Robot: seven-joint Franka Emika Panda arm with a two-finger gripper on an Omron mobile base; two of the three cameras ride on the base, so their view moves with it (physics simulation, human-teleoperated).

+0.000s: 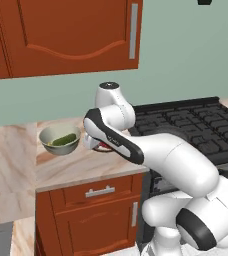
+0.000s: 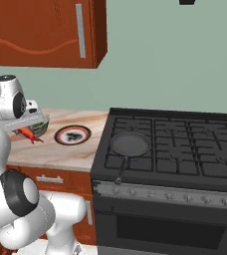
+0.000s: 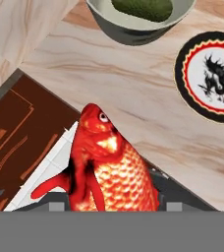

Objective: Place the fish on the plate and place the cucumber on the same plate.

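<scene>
My gripper [image 3: 113,203] is shut on the red-orange fish [image 3: 109,170], which is held above the counter's front edge with its head toward the counter. In the right base view the fish [image 2: 29,133] hangs under the hand, left of the plate [image 2: 72,134]. The plate [image 3: 213,76], black-rimmed with a red ring and a dark pattern, lies flat on the counter with nothing on it. The dark green cucumber [image 3: 142,7] lies inside the pale greenish bowl [image 3: 128,32]. From the left base, the cucumber [image 1: 64,140] shows in that bowl [image 1: 47,142].
A black stove [image 2: 185,144] adjoins the counter on the right, with a black frying pan [image 2: 129,144] on its front left burner. Red-brown wall cabinets [image 1: 66,35] hang above the counter. Cabinet fronts and drawers [image 1: 98,200] drop below the counter edge.
</scene>
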